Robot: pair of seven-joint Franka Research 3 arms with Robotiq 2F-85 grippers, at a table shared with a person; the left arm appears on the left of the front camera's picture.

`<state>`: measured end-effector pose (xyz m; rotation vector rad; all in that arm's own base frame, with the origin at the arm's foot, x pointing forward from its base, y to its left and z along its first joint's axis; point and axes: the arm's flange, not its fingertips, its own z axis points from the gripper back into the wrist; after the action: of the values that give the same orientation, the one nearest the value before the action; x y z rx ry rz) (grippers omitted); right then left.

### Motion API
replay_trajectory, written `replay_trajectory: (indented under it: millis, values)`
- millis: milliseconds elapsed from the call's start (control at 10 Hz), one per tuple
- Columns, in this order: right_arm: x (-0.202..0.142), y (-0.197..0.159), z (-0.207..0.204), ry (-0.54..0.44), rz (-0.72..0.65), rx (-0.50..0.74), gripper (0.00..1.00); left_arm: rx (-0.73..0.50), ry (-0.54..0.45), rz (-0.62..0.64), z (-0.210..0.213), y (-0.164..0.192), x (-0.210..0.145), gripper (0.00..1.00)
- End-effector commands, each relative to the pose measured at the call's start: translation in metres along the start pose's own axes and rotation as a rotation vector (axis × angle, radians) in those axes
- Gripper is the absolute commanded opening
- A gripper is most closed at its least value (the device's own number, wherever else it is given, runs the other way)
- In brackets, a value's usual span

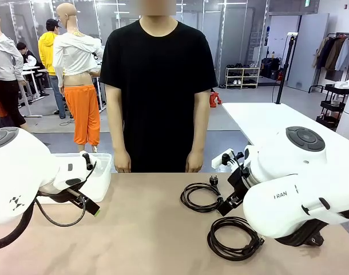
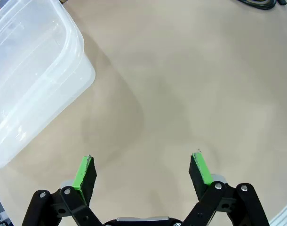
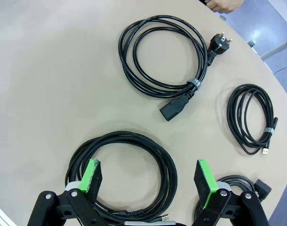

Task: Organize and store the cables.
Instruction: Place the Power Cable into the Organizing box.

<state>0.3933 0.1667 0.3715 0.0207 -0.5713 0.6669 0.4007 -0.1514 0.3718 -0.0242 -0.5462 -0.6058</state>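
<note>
The tan table [image 1: 146,229] spread across the front view. A person [image 1: 157,86] in a black T-shirt stood at its far edge, arms hanging down. The left arm [image 1: 20,177] came in from the left and the right arm [image 1: 300,189] from the right, both white and both over the tabletop. A clear plastic bin [image 1: 103,172] sat at the table's far left, just beside the left arm's wrist.

The cables all lay on the right half of the table, well apart from the bin. The power-cord coil [image 3: 162,52], banded and ending in a round plug, lay nearest the person. The thick coil [image 3: 122,174] lay closer to the robot's edge — directly beneath the right wrist camera. The thin coil [image 3: 251,117], with a small flat plug, lay off to one side, and part of a fourth coil [image 3: 237,181] showed behind one finger.

The left gripper [image 2: 141,160] hung over bare table beside the bin's corner, jaws spread wide and holding nothing. The right gripper [image 3: 147,165] hung over the thick coil, jaws equally wide and unclenched — the pads did not touch the cord.
</note>
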Motion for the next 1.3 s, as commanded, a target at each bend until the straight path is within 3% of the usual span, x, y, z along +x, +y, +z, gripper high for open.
replay_trajectory:
  millis: [0, 300, 500, 700, 800, 1100, 1200]
  values:
    - [0.003, -0.018, 0.015, 0.040, 0.026, -0.006, 1.00, 0.006, -0.038, -0.019, 0.020, 0.014, 0.010, 1.00]
    - [-0.009, -0.073, 0.070, 0.036, 0.056, 0.089, 1.00, -0.120, -0.075, -0.058, 0.064, 0.071, 0.010, 1.00]
    - [-0.031, -0.126, 0.118, -0.073, 0.048, 0.266, 1.00, -0.179, -0.140, -0.075, 0.097, 0.120, -0.006, 1.00]
    - [-0.067, -0.160, 0.170, -0.148, 0.077, 0.318, 1.00, -0.257, -0.235, -0.080, 0.136, 0.169, -0.037, 1.00]
    - [-0.096, -0.178, 0.188, -0.176, 0.056, 0.359, 1.00, -0.233, -0.285, -0.128, 0.150, 0.202, -0.064, 1.00]
    - [-0.163, -0.205, 0.204, -0.291, -0.032, 0.374, 1.00, -0.193, -0.349, -0.137, 0.161, 0.246, -0.117, 1.00]
    - [-0.186, -0.207, 0.206, -0.323, -0.064, 0.365, 1.00, -0.205, -0.362, -0.077, 0.166, 0.261, -0.133, 1.00]
